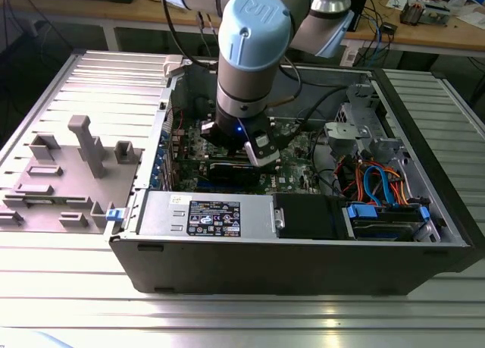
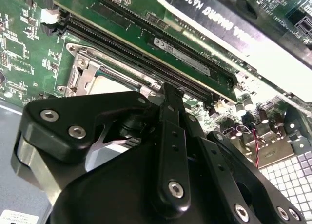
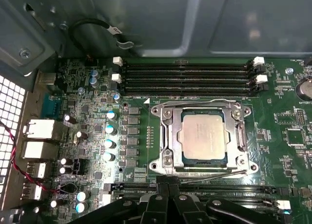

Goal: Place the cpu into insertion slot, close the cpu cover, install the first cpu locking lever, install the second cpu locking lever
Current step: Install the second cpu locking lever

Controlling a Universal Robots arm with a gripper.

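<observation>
The cpu (image 3: 204, 136), a square chip with a silvery top, lies seated in the socket on the green motherboard (image 3: 287, 151). The cpu cover (image 3: 168, 136), a thin metal frame, lies flat around it. One wire locking lever (image 3: 195, 104) runs along the socket edge beside the memory slots. A second lever (image 3: 214, 173) runs along the opposite edge, slightly slanted. My gripper (image 3: 168, 181) is shut, its tips right at that second lever's end; whether they touch it I cannot tell. In the second wrist view the gripper (image 2: 168, 93) stands beside the socket (image 2: 92, 70). In the exterior view the gripper (image 1: 258, 152) reaches down into the open computer case.
Memory slots (image 3: 187, 75) lie beside the socket, capacitors (image 3: 111, 129) on another side. A black expansion card (image 2: 229, 24) stands close to the gripper. The case wall (image 1: 303, 264), power supply (image 1: 204, 215) and drive bay with cables (image 1: 379, 189) surround the work area. A grey fixture plate (image 1: 68, 174) sits outside the case.
</observation>
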